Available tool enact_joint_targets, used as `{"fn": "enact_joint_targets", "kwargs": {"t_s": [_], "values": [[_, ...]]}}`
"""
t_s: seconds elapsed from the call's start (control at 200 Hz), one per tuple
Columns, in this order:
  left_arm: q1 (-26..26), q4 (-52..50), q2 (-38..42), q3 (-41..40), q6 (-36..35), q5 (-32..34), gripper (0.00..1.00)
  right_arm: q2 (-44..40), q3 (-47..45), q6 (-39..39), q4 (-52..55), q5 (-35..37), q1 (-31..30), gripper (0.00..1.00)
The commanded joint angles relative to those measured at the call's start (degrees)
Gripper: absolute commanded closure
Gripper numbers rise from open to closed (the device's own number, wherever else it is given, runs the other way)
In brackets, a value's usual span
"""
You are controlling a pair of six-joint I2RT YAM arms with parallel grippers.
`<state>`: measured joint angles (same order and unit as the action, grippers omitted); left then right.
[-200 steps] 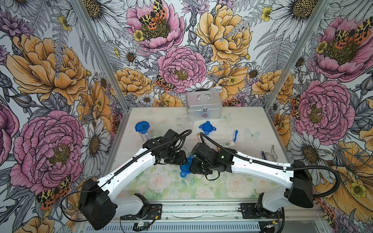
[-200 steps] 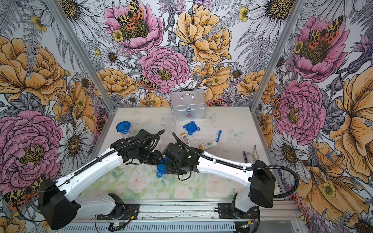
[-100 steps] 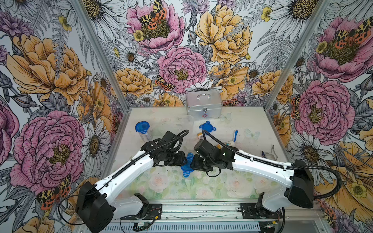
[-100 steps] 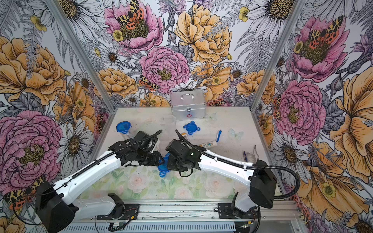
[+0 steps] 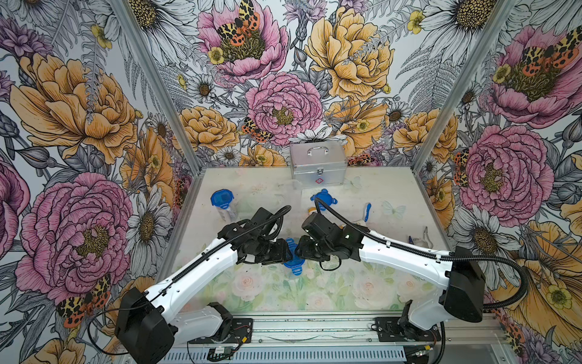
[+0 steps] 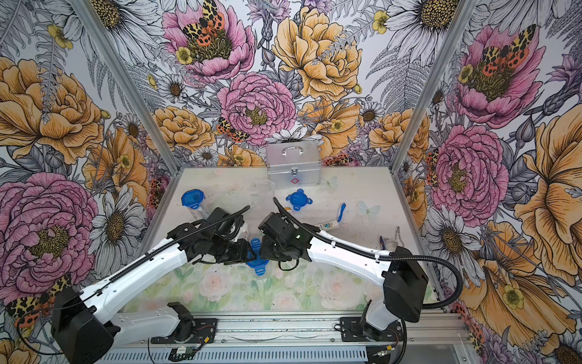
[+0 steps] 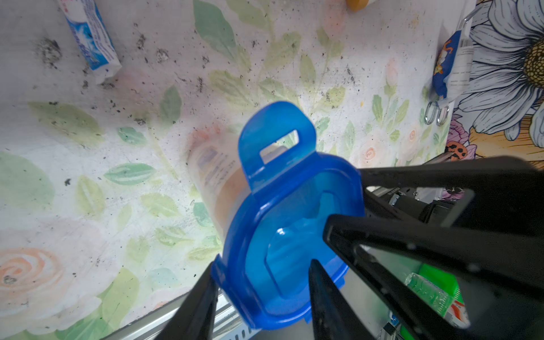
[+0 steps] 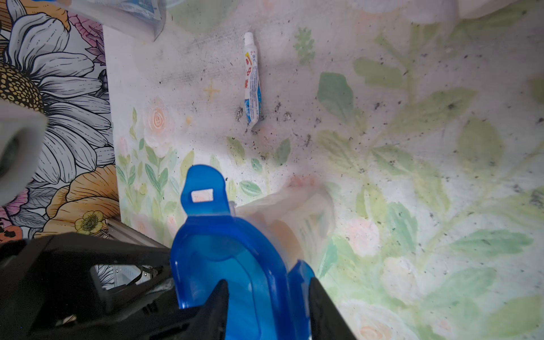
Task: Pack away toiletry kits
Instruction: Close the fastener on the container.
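Robot at work on a toiletry kit: my left gripper [image 5: 287, 252] and right gripper [image 5: 299, 252] meet nose to nose over the middle of the table [image 5: 267, 290]. Both are at one blue lid [image 5: 293, 267], which sits on a clear cup [image 7: 212, 176]. In the left wrist view my left fingers [image 7: 203, 300] straddle the lid's edge. In the right wrist view the lid fills the gap between my right fingers [image 8: 326, 312]. I cannot tell whether either pair squeezes or merely touches. A clip tab [image 7: 273, 138] sticks out unlatched, and something white and orange shows through the cup wall.

Behind my right arm lie a tube [image 6: 327, 225], then a toothbrush [image 5: 367, 211] and a loose lid [image 5: 323, 199]. A second cup [image 5: 229, 215], lidded, is at far left. The case [image 5: 318, 164] stands against the back wall.
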<state>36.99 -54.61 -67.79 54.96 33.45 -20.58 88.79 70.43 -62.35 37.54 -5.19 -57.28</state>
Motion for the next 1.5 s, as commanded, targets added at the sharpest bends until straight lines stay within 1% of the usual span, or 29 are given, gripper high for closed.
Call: {"fn": "enact_joint_targets", "kwargs": {"t_s": [0.0, 0.115, 0.335, 0.535, 0.731, 0.866, 0.971, 1.086, 1.256, 1.371, 1.496], "values": [[1.1, -0.4, -1.6, -4.0, 1.1, -4.9, 0.52, 3.2, -0.8, 1.7, -6.8, -3.2, -1.0, 0.54], [0.2, 0.1, -1.7, -4.0, 1.1, -5.0, 0.52, 4.1, -0.8, 1.8, -7.6, -4.5, -1.1, 0.53], [-1.4, 0.1, -1.4, -4.1, 1.1, -4.7, 0.51, 2.7, -1.8, 1.9, -7.7, -4.3, -0.7, 0.52], [-1.8, -0.2, 0.3, -4.6, 1.8, -5.0, 0.47, -0.2, -3.9, 2.2, -7.2, -3.0, 0.7, 0.41], [-2.0, -1.6, 1.2, -3.8, 2.1, -4.2, 0.44, -1.4, -2.7, 4.3, -4.2, -1.5, 1.7, 0.33], [-2.7, -3.8, 2.4, -2.8, 2.0, -2.6, 0.4, -1.5, -1.2, 5.8, -2.0, -0.4, 2.2, 0.3], [-4.0, -5.1, 3.4, -1.9, 1.3, -2.5, 0.39, -1.3, 0.0, 7.0, -0.9, -0.3, 2.6, 0.29], [-5.0, -7.7, 3.6, 0.7, -0.3, -1.7, 0.39, -1.4, 1.3, 8.1, 0.4, 0.2, 2.8, 0.29], [-5.2, -10.8, 3.6, 8.7, -3.9, 4.1, 0.39, -2.0, 4.0, 10.3, 3.6, 0.9, 2.7, 0.29], [-6.0, -10.8, 0.8, 12.8, -7.1, 5.2, 0.39, -2.7, 5.0, 11.1, 5.7, 0.6, 2.5, 0.29], [-6.1, -10.9, -4.0, 17.1, -11.0, 5.5, 0.4, -4.9, 3.1, 10.0, 6.5, 0.4, 0.8, 0.31]]}}
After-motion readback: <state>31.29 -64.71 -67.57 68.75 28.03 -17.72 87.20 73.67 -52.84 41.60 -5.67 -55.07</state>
